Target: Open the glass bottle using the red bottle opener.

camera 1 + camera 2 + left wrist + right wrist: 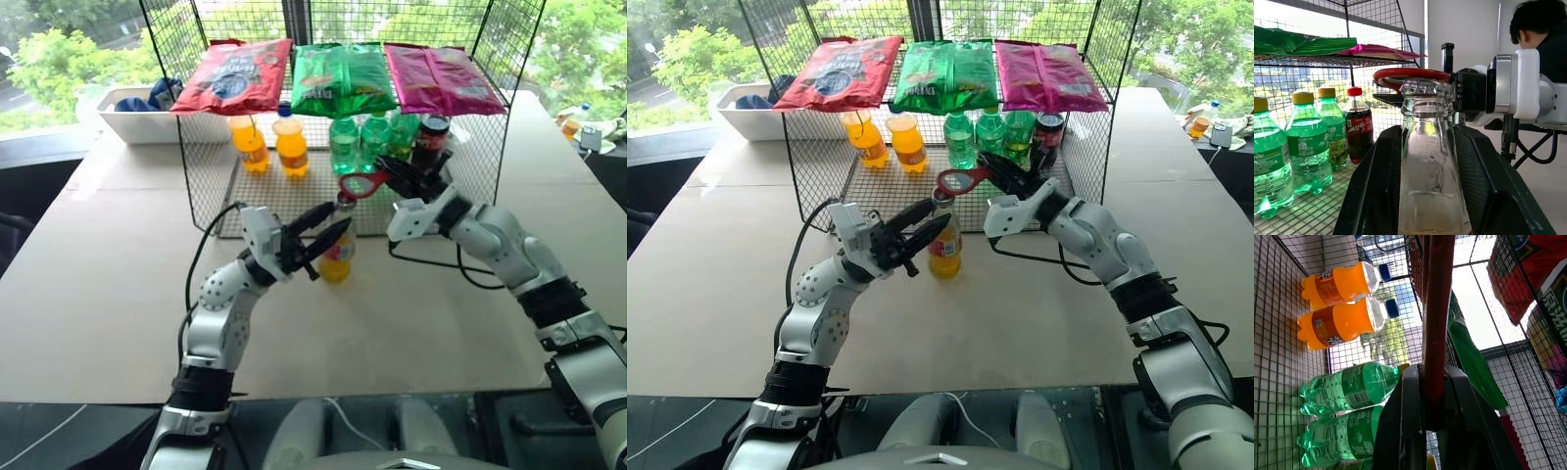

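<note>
The glass bottle [338, 259] stands upright on the table, yellow-orange drink in its lower half and a red label band round the middle. My left gripper [338, 217] is shut on its neck, which sits between the two black fingers [1366, 196] in the left wrist view. The crimped cap [1426, 89] is on the bottle. The red bottle opener [960, 180] has its ring head lying over that cap. My right gripper [991, 172] is shut on the opener's handle [1437, 333], reaching in from the right.
A wire cage shelf [211, 186] stands just behind the bottle, snack bags [343, 76] lying on top. Inside stand orange bottles [290, 145], green bottles [345, 143] and a dark cola bottle [431, 137]. A white bin [132, 122] sits back left. A person [1542, 24] is beyond my right arm.
</note>
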### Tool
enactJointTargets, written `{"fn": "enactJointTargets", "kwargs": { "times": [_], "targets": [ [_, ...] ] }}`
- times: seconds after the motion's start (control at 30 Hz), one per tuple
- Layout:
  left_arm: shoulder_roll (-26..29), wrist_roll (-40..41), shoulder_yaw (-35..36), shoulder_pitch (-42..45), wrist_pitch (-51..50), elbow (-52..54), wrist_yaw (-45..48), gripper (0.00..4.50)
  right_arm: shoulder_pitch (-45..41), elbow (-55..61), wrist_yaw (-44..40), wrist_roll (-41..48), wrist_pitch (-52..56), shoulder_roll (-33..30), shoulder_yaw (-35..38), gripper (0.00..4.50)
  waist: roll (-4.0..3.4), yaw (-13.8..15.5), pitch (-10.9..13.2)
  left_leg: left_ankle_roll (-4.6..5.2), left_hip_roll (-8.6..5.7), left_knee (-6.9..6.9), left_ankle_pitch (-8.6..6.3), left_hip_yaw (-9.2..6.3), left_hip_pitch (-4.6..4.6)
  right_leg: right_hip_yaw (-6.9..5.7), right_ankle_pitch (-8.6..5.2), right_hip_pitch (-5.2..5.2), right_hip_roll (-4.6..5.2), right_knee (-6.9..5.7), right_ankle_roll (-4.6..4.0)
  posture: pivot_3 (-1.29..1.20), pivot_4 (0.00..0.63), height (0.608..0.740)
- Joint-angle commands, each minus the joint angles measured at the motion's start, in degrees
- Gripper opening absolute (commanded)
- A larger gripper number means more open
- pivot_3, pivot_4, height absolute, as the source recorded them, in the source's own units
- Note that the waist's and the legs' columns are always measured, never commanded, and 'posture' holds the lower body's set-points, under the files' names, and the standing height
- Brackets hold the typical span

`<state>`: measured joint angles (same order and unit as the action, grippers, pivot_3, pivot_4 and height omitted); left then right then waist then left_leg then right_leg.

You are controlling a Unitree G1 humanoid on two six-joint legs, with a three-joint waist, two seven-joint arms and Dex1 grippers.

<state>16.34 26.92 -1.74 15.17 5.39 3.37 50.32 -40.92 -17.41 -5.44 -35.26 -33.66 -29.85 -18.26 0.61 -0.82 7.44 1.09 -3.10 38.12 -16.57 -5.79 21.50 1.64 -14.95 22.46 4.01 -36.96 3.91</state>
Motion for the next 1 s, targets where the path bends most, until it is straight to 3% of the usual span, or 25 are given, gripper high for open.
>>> {"fn": "enactJointTargets", "kwargs": {
  "times": [0.03,0.3,0.53,1.0],
  "targets": [
    [0.7,-1.6,-0.8,-0.8,-1.3,-1.5,0.0,1.60,-1.8,0.9,1.3,1.6,0.2,-0.1,2.9,0.00,0.00,0.0,0.0,0.00,0.00,0.00,0.00,0.00,0.01,0.00,0.00,0.00,0.00,0.00,0.00,0.00,0.150,0.740],
    [0.5,-1.7,-0.9,-0.7,-1.1,-1.7,0.1,1.60,-0.6,0.1,0.8,2.0,-0.1,-0.5,3.5,0.00,0.00,0.0,0.0,0.00,0.00,0.00,0.00,0.00,0.02,0.00,0.00,0.00,0.00,0.00,0.00,0.00,0.150,0.740],
    [0.5,-1.8,-1.0,-0.6,-1.1,-1.9,0.1,1.60,3.5,5.2,-3.2,7.0,0.4,2.9,2.1,0.00,-0.01,0.0,0.0,0.00,0.02,-0.01,0.00,0.00,0.08,0.00,0.00,0.03,0.00,0.01,0.00,0.00,0.150,0.740],
    [0.9,-1.7,-0.9,-0.9,-1.3,-1.6,0.1,1.60,10.0,5.5,-4.5,5.5,3.4,7.8,0.0,0.00,-0.01,0.0,0.0,0.00,0.02,0.01,0.00,-0.01,0.10,-0.02,0.00,0.10,-0.01,-0.01,0.00,0.00,0.150,0.740]
  ]
}}
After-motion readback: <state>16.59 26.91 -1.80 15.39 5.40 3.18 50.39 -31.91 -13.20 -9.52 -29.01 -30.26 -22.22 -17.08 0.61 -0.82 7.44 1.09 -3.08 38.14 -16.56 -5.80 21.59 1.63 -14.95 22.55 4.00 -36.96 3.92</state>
